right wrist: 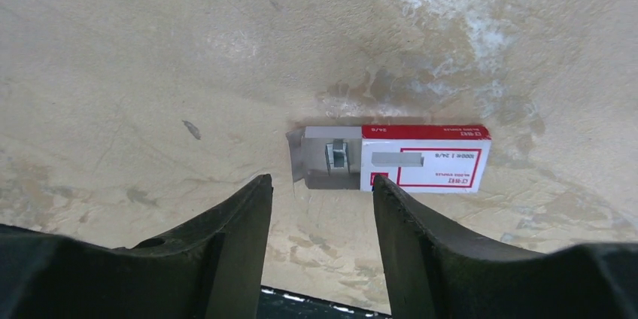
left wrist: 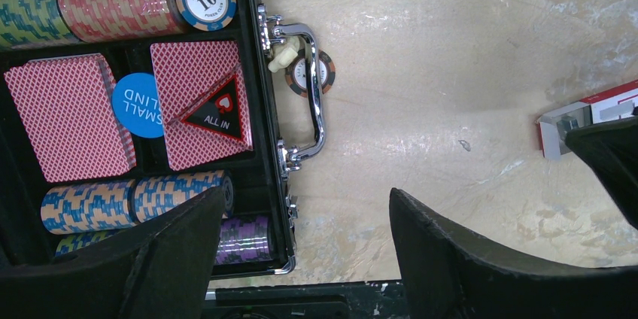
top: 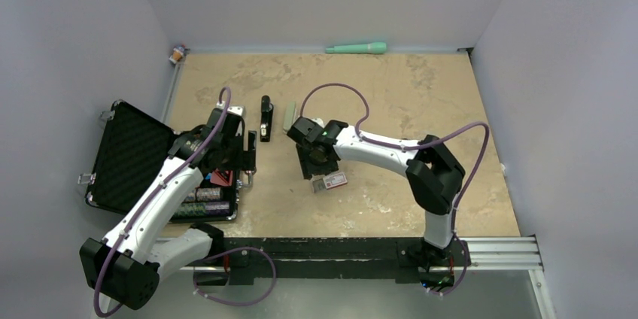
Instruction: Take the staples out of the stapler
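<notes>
The slim black stapler (top: 265,117) lies on the table between the two arms, with nothing touching it. My left gripper (top: 247,152) is open and empty; in the left wrist view (left wrist: 306,192) it hangs over the right edge of the poker case. My right gripper (top: 316,167) is open and empty, just above the small red-and-white staple box (top: 329,181). In the right wrist view its fingertips (right wrist: 322,180) stand just short of the box (right wrist: 425,157). The box's left end is open, and a tiny silvery staple strip (right wrist: 337,156) lies inside it.
A pale green oblong case (top: 290,118) lies right of the stapler. An open black poker case (top: 135,153) with chips and cards (left wrist: 68,116) stands at the left, with a loose chip (left wrist: 310,72) under its handle. A green tube (top: 357,48) lies at the back wall.
</notes>
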